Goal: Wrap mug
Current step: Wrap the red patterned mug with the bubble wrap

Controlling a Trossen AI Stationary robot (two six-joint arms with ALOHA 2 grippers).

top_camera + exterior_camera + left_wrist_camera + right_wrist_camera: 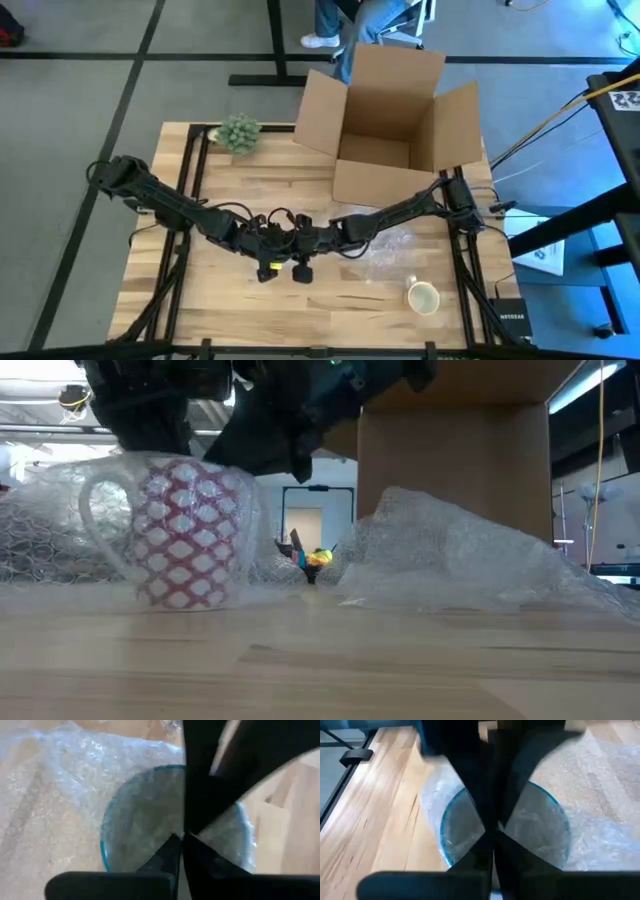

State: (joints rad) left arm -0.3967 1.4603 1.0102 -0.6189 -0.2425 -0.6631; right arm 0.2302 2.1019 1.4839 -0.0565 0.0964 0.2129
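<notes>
At table centre, left gripper [268, 268] and right gripper [302, 268] meet over blue-rimmed mug [150, 820] on bubble wrap [385, 250]; finger state indeterminate. Risk: colliding grippers tip mug, wrap slips.

The mug [185, 535] stands upright on the counter [320, 660], white with a red pattern of white diamonds, its handle turned to one side in the low view. Clear bubble wrap [470, 555] lies crumpled behind and beside it. In the wrist views its rim [505, 832] is blue, with wrap bunched against the wall.
</notes>
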